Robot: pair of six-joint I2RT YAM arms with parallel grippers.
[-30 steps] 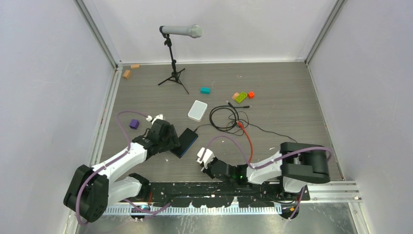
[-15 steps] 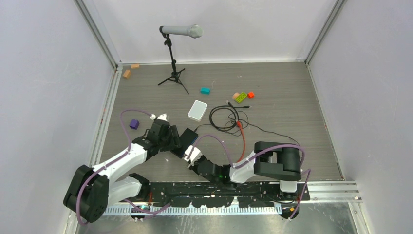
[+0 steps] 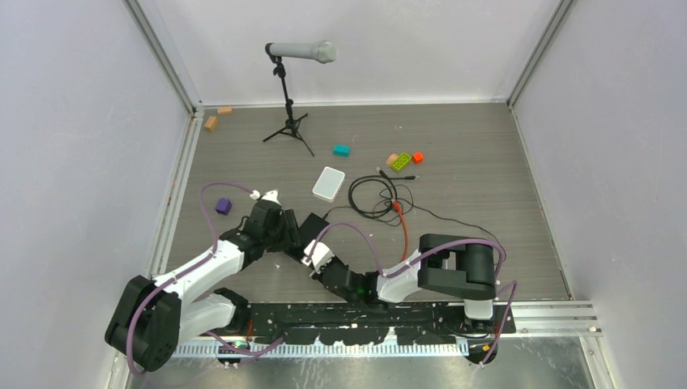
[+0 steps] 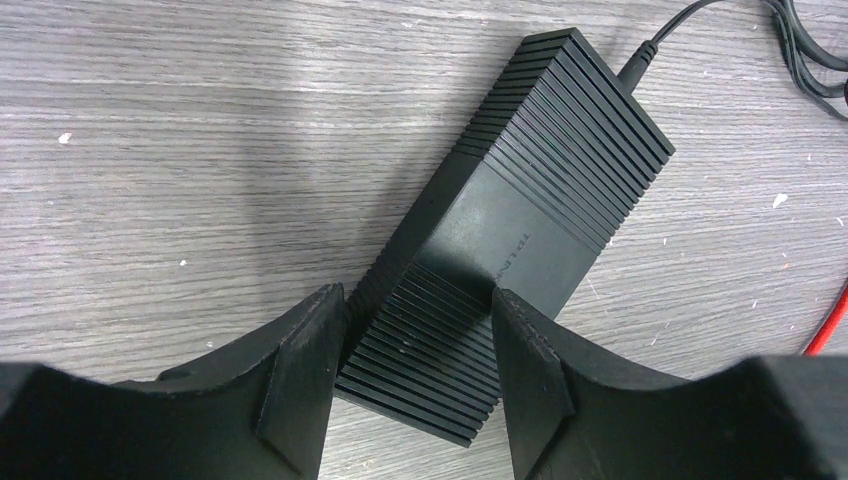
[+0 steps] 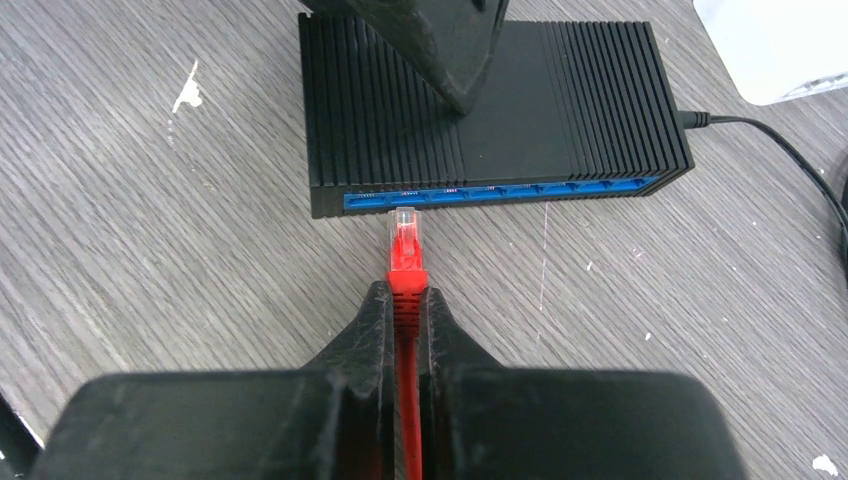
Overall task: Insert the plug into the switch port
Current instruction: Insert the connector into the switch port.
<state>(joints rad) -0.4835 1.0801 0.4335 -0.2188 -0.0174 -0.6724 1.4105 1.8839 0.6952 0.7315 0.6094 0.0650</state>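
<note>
Red cable (image 5: 406, 420) pinched tight in the right gripper (image 5: 407, 298), the plug (image 5: 403, 222) sits just short of the switch port (image 5: 404, 198), left of centre by the table's (image 3: 486, 162) near edge. The left gripper (image 4: 415, 315) straddles the black switch (image 4: 560, 130) with open fingers, apparently to brace it against the push.

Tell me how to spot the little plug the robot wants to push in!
Find the flat black box with a blue strip along one edge. Just in front of that strip, the right claw pinches a thin red cable. The plug is its tip: red with a tiny clear end, while the other wires nearby are black.
</note>
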